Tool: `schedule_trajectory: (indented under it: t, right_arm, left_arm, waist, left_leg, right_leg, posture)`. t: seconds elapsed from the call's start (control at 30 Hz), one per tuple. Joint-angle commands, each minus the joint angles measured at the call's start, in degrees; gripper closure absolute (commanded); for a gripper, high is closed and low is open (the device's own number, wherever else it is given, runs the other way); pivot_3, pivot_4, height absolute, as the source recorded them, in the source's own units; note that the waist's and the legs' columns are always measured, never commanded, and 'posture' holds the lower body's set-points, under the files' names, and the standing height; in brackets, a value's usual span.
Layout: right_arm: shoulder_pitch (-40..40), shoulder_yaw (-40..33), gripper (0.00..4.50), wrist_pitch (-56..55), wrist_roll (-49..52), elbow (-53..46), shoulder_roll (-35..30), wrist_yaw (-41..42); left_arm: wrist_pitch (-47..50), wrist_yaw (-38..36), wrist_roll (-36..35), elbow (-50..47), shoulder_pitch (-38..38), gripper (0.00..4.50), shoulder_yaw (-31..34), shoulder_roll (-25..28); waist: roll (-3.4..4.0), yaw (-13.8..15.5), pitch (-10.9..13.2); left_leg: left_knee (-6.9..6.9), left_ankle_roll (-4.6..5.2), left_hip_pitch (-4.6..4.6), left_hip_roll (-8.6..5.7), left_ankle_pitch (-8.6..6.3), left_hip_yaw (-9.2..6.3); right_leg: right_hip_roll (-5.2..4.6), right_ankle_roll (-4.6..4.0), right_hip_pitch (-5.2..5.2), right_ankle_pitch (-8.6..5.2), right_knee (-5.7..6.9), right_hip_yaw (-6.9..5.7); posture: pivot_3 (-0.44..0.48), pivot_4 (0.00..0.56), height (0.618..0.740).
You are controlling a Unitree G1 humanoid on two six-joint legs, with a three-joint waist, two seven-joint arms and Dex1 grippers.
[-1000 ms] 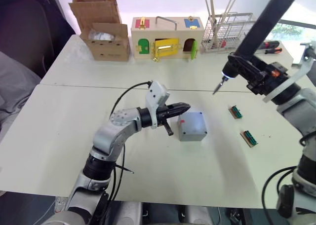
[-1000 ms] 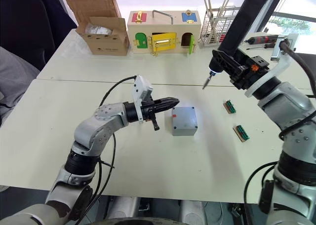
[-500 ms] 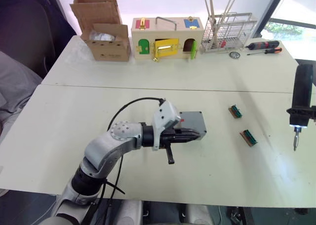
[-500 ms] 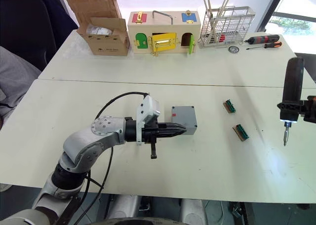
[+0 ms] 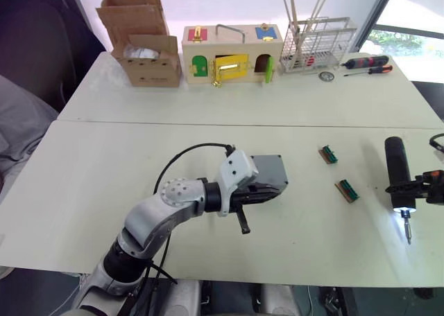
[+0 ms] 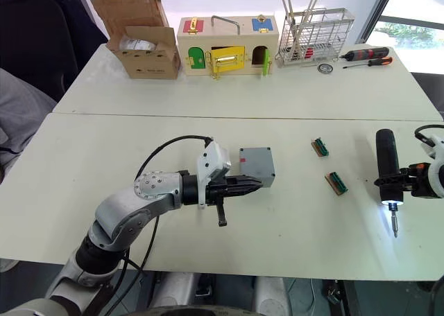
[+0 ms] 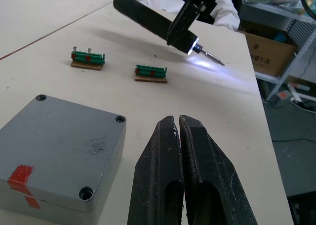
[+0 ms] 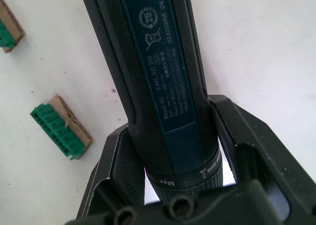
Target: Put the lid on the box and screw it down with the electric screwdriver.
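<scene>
Left wrist view shows left fingers [image 7: 178,136] pressed together beside the box [image 7: 59,143]; right fingers [image 8: 170,151] clamp the electric screwdriver [image 8: 158,77].

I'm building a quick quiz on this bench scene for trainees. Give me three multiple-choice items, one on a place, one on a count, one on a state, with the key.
1. Where does the grey box sit?
A. On the near table, just ahead of the left gripper
B. Inside the cardboard box
C. In the wire rack

2. How many green connector blocks lie on the table?
A. One
B. Two
C. Four

3. What is the right gripper doing?
A. Hanging open over the box
B. Clamped on the electric screwdriver
C. Gripping a green block

Key: 1 A, the box rests beside the left fingertips. 2 B, one block and another show. 3 B, the fingers close around the tool's barrel, with its tip light on.
</scene>
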Motion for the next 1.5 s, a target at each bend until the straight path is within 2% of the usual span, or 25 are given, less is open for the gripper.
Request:
schedule_trajectory:
  t: [0.03, 0.1, 0.13, 0.3, 0.47, 0.57, 0.67, 0.73, 0.83, 0.87, 0.97, 1.1, 1.2, 1.5]
  right_arm:
    - [-1.9, 0.9, 2.68, -1.7, -3.7, 1.2, -0.2, 3.0]
    - [-2.0, 1.2, 2.68, -2.3, -5.2, 1.9, 0.5, 3.0]
    - [-2.2, 1.1, 1.63, -3.1, -6.1, 2.5, 1.1, 2.7]
    - [-1.9, -1.6, 0.03, -8.6, -8.7, 2.0, 2.2, 0.6]
    - [-3.0, -11.0, 0.03, -17.9, -8.6, -4.7, 1.8, -4.5]
    - [2.9, -21.8, 0.03, -22.4, -2.3, -20.8, 5.1, -3.2]
    - [12.0, -27.6, 0.03, -19.7, 3.8, -37.6, 10.0, -2.8]
    - [18.6, -26.7, 0.03, -21.1, 3.4, -47.4, 11.9, -3.7]
    - [24.5, -24.2, 0.03, -22.6, 0.8, -53.8, 11.6, -4.3]
    - [25.6, -24.2, 0.03, -21.8, 2.0, -55.3, 13.2, -5.0]
    - [30.0, -22.0, 0.03, -20.5, 4.9, -61.1, 19.5, -8.0]
    - [30.7, -18.3, 0.03, -21.2, 3.4, -62.5, 23.8, -11.2]
    - [30.6, -15.3, 0.03, -21.3, 2.8, -63.1, 26.3, -13.2]
    - [32.2, -11.6, 0.03, -17.4, 5.7, -69.0, 33.5, -18.7]
  left_arm:
    - [-0.3, 1.0, -0.5, -2.5, 0.7, 4.4, 1.0, 0.0]
    - [-0.3, 1.2, -0.5, -2.6, 1.1, 4.4, 0.9, 0.3]
    - [-0.4, 1.3, -0.5, -2.4, 1.4, 4.4, 1.0, 0.5]
    - [-1.5, 3.0, -1.3, -0.6, 2.7, 4.4, 6.3, 0.2]
    - [-0.4, 5.3, -5.3, -0.8, 2.8, 4.4, 16.3, 0.4]
    - [1.6, 6.6, -7.0, -0.7, 3.0, 4.4, 20.5, 1.7]
    - [2.6, 7.0, -6.7, 1.2, 4.1, 4.4, 21.0, 3.5]
    - [3.7, 7.2, -6.2, 3.5, 5.2, 4.4, 20.7, 4.4]
    - [3.2, 6.4, -6.1, 5.7, 6.6, 4.4, 20.1, 5.0]
    - [2.3, 5.7, -5.1, 6.2, 7.4, 4.4, 18.7, 5.6]
    - [-0.3, 6.2, -3.0, 8.3, 6.7, 4.4, 14.8, 2.8]
    - [-3.3, 4.4, 0.3, 12.2, 4.3, 4.4, 10.5, 1.9]
    - [-5.5, 4.1, 4.4, 19.4, 0.2, 4.4, 7.0, 0.7]
    - [-15.2, -7.1, 8.9, 35.6, -11.6, 4.4, 1.2, -4.4]
  waist:
    - [0.03, 0.1, 0.0]
    - [0.03, 0.1, 0.0]
    - [0.03, 0.0, 0.0]
    - [0.01, 0.0, 0.0]
    - [0.02, -0.1, 0.0]
    - [-0.01, -0.1, 0.0]
    - [-0.23, 0.1, 0.0]
    - [-0.27, 0.4, 0.0]
    - [-0.24, 1.0, 0.0]
    - [-0.25, 1.1, 0.0]
    - [-0.4, 1.6, 0.0]
    - [-0.45, 1.4, 0.0]
    - [-0.45, 1.5, 0.0]
    - [-0.47, 1.4, 0.0]
  left_leg:
    - [0.0, -0.01, 0.0, -0.01, 0.01, -0.02]
    - [0.0, -0.02, 0.0, -0.02, 0.01, -0.02]
    - [0.0, -0.02, 0.0, -0.02, 0.01, -0.02]
    - [0.17, -0.03, 0.0, -0.01, 0.01, -0.02]
    - [0.38, -0.02, 0.0, -0.01, 0.01, -0.01]
    - [0.48, -0.02, 0.0, 0.02, 0.01, -0.02]
    - [0.5, -0.08, 0.0, 0.1, 0.04, -0.18]
    - [0.52, -0.1, 0.02, 0.1, 0.05, -0.3]
    - [0.66, -0.01, 0.03, 0.02, -0.01, -0.22]
    - [0.7, 0.04, 0.03, 0.0, -0.04, -0.2]
    - [0.75, 0.23, 0.05, -0.01, -0.15, -0.16]
    - [0.76, 0.08, 0.05, -0.03, -0.07, -0.22]
    - [0.75, 0.15, 0.07, -0.02, -0.11, -0.21]
    - [0.75, 0.36, 0.07, -0.02, -0.23, -0.22]
  right_leg:
    - [0.0, 0.01, 0.0, 0.01, 0.03, 0.0]
    - [-0.01, 0.03, 0.01, 0.02, 0.04, 0.0]
    - [-0.01, 0.04, 0.02, 0.02, 0.03, 0.0]
    - [0.0, 0.09, 0.07, 0.06, 0.07, 0.0]
    - [-0.04, 0.11, 0.05, 0.07, 0.35, 0.01]
    - [-0.03, 0.18, 0.01, 0.04, 0.56, 0.0]
    - [0.06, 0.2, 0.04, 0.03, 0.67, -0.07]
    - [0.06, 0.2, 0.17, 0.02, 0.66, -0.18]
    - [-0.04, 0.2, 0.22, 0.02, 0.67, -0.14]
    - [-0.05, 0.2, 0.22, 0.02, 0.67, -0.11]
    - [-0.07, 0.17, 0.26, 0.02, 0.65, -0.04]
    - [-0.09, 0.15, 0.29, 0.02, 0.65, -0.06]
    - [-0.07, -0.05, 0.27, -0.08, 0.66, -0.06]
    - [-0.04, 0.16, 0.27, 0.03, 0.68, -0.08]
  posture:
    - [0.0, 0.15, 0.729]
    - [0.0, 0.15, 0.729]
    - [0.0, 0.15, 0.729]
    - [0.0, 0.15, 0.729]
    - [0.0, 0.15, 0.729]
    - [0.0, 0.15, 0.729]
    - [0.0, 0.15, 0.729]
    - [0.0, 0.15, 0.729]
    - [0.0, 0.15, 0.729]
    - [0.0, 0.15, 0.729]
    - [0.0, 0.15, 0.729]
    - [0.0, 0.15, 0.729]
    - [0.0, 0.15, 0.729]
    - [0.0, 0.15, 0.729]
